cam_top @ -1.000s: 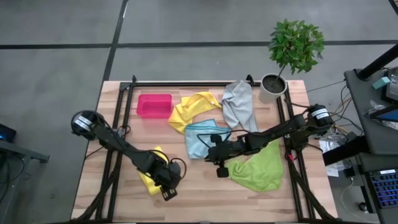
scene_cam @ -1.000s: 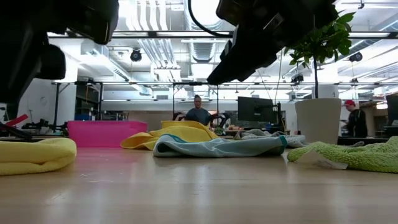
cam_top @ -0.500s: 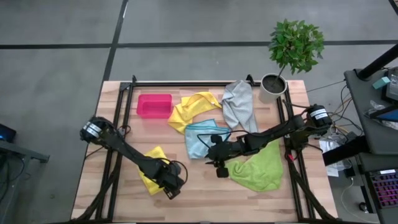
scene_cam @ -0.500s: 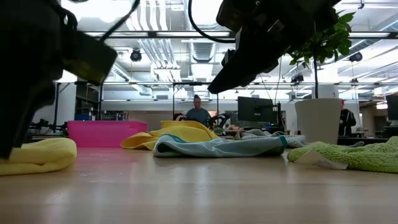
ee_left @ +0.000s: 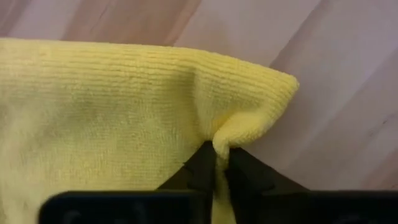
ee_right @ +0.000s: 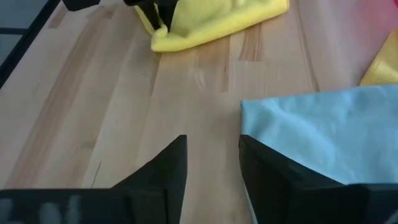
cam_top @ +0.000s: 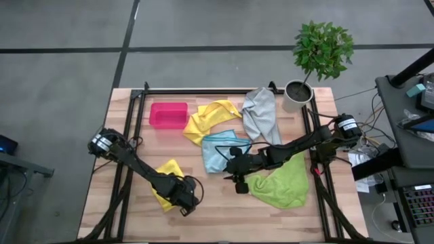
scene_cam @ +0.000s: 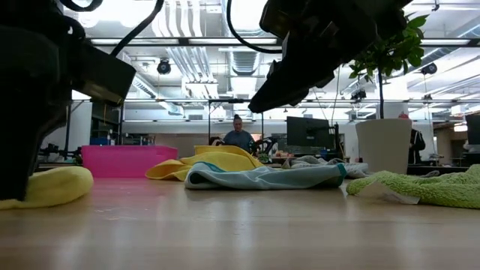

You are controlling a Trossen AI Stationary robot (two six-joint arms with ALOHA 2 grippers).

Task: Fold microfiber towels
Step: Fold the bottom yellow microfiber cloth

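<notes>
A folded yellow towel (cam_top: 164, 181) lies near the table's front left, and my left gripper (cam_top: 184, 200) stands on it, shut on its edge, pointing down. It also shows in the low view as the yellow towel (scene_cam: 56, 184). My right gripper (ee_right: 211, 168) hovers open above bare wood at mid-table, beside the light blue towel (cam_top: 218, 150), touching nothing. A lime green towel (cam_top: 281, 181) lies flat to the right. A second yellow towel (cam_top: 211, 116) and a grey towel (cam_top: 261, 114) lie crumpled farther back. My left gripper pinches a small pucker of the yellow towel's edge (ee_left: 222, 142) between its two fingertips (ee_left: 200, 167), close to a rounded corner (ee_left: 283, 84). The fingers come from above, pointing down. The towel lies on the table, slack; one layer or several, I cannot tell.
A pink bin (cam_top: 168, 114) stands at the back left. A potted plant (cam_top: 298, 91) stands at the back right corner. Black frame rails (cam_top: 129, 146) run along both table sides. Bare wood (cam_top: 217, 207) lies along the front edge between the arms.
My left gripper has come down from above the yellow towel onto its edge and tipped a little steeper; the towel has stayed where it lay. My right arm has kept still.
</notes>
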